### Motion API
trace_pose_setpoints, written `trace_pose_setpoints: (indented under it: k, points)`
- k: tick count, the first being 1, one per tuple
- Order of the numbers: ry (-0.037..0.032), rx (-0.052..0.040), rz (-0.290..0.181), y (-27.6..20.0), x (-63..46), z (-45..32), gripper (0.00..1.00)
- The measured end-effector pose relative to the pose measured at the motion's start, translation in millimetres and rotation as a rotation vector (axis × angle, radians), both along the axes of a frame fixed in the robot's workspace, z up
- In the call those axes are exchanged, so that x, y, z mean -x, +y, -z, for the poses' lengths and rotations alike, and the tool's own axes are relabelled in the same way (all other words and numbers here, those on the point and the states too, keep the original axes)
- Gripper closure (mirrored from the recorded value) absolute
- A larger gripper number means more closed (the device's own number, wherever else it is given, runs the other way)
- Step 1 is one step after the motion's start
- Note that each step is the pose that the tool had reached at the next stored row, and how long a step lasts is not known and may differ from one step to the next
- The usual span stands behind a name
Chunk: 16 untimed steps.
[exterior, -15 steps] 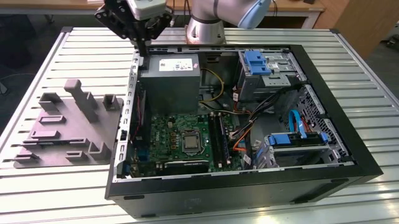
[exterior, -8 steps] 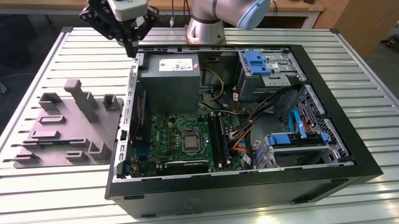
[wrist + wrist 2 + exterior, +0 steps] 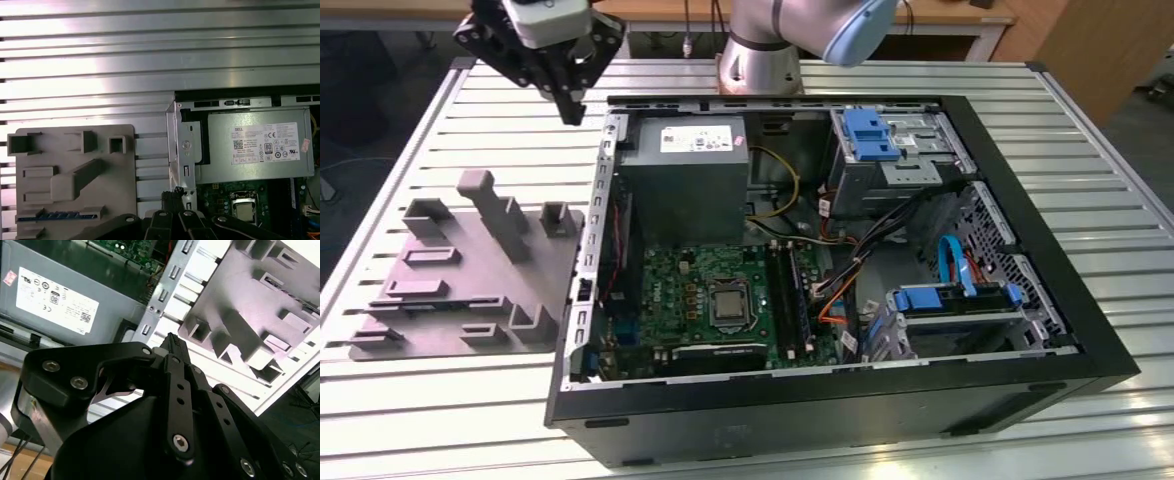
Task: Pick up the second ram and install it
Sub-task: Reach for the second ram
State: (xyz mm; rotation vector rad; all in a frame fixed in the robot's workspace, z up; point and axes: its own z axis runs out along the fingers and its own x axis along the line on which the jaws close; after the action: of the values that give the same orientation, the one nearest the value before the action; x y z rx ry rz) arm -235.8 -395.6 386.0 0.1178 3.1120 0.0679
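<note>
Lying in a long slot of a flat grey plastic holder [image 3: 55,155], the second ram [image 3: 55,216] appears in the first wrist view as a thin dark-blue circuit-board strip. Its long axis runs the same way as the ribs of the silver metal tabletop [image 3: 150,60], with one end pointing toward the open black computer case [image 3: 185,150]. Only a narrow blue line of it can be seen, and its chips and label cannot be made out.

In the exterior view the holder sits on the tabletop at the exterior view's left, just beside the case's side wall. The first wrist view shows a narrow band of bare ribs between holder and case. Wider bare tabletop lies in front of the holder and beyond its far end.

Inside the case a green motherboard [image 3: 694,290] lies flat, with long black slot rails [image 3: 787,290] running near to far beside the silver processor socket [image 3: 724,300]. Farther back sits a grey metal power supply box [image 3: 680,180], and a bright blue plastic drive bracket [image 3: 870,135] stands toward the exterior view's right.

Farther still, the black hand [image 3: 570,112] hangs above the tabletop just outside the case's far corner, tips downward and well apart from the second ram. Its fingers are pressed together, with nothing between them. Behind it rises the silver arm base [image 3: 761,60].
</note>
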Motion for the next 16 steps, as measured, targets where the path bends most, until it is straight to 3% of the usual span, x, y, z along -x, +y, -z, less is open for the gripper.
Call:
trace_pose_setpoints:
  k: [16]
  points:
    - [-0.0001,-0.0001,0.000,2.2,60.1,4.6,0.90]
